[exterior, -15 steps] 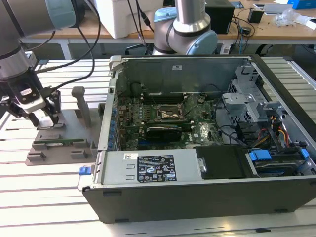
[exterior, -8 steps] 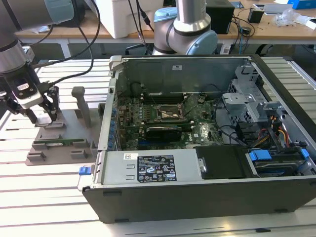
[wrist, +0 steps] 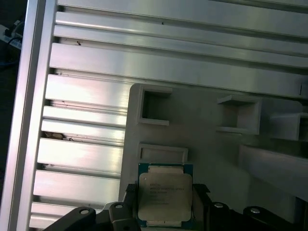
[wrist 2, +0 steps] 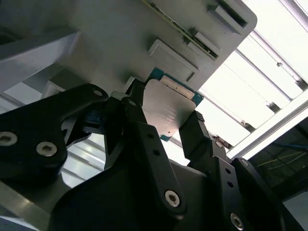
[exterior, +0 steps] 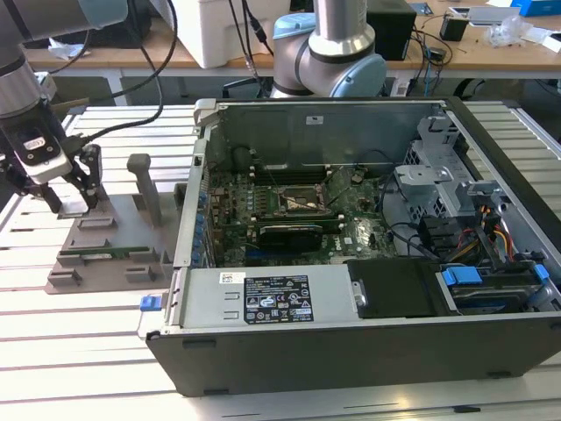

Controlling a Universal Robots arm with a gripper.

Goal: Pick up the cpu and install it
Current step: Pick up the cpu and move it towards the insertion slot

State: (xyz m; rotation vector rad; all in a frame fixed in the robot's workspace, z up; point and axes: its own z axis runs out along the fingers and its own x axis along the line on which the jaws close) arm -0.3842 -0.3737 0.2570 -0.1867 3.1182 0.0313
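The cpu (wrist: 163, 195), a flat square chip with a silver top and a thin teal rim, sits between my black fingers just over the grey holder tray (wrist: 202, 130). In the second wrist view the cpu (wrist 2: 166, 108) has one finger (wrist 2: 137, 113) against one edge and the other finger against the opposite edge. My gripper (exterior: 74, 195) is shut on it, above the tray (exterior: 105, 246) at the exterior view's left. The dark metal-framed socket (exterior: 302, 202) lies on the motherboard inside the open computer case (exterior: 351, 307), well to the right of my gripper.
The tray carries a long green memory stick (exterior: 105, 254) and an upright grey post (exterior: 145, 184). The case's wall (exterior: 188, 210) stands between tray and motherboard. A second arm's base (exterior: 329, 53) rises behind the case. Slatted aluminium table (exterior: 79, 342) lies all around.
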